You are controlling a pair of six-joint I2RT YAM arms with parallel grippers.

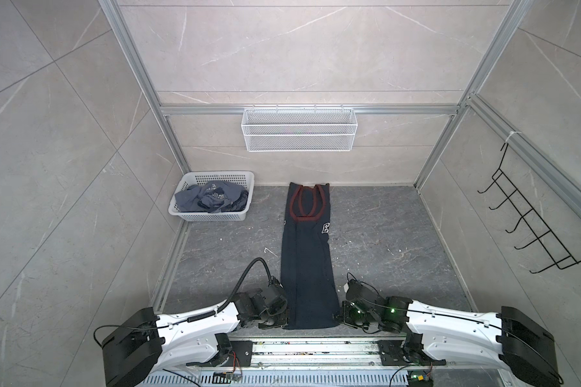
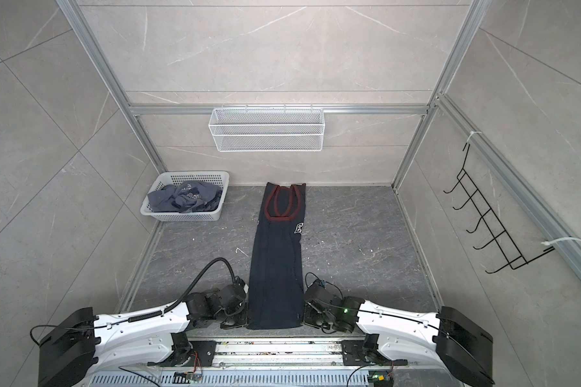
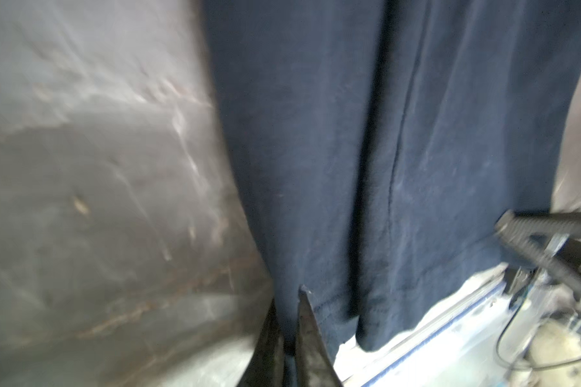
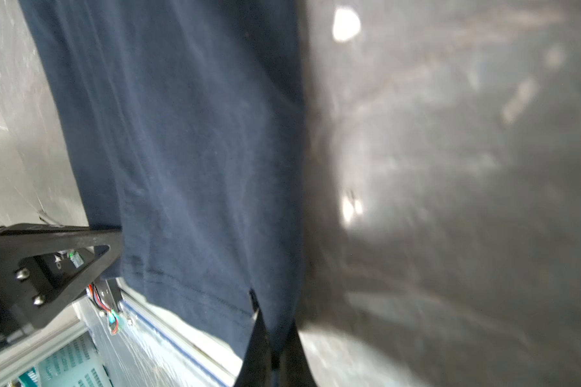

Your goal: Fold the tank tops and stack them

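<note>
Pinching the navy tank top (image 1: 307, 268) at its near hem, my left fingers (image 3: 309, 341) and right fingers (image 4: 257, 348) clamp a corner each. Blurry, but cloth looks caught.

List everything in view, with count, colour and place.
navy tank top: one, navy with red trim, long folded strip on the table's middle
blue-grey tank top: one, slate blue-grey, crumpled in the plastic basket
plastic basket: one, white, table's far left corner
mesh basket: one, white, hung on the back rail
hook rack: one, black, right wall
table: one, dark grey marbled, between the walls
left fingers: one pair, black, shut on the navy tank top's near hem, left corner
right fingers: one pair, black, shut on its right corner
</note>
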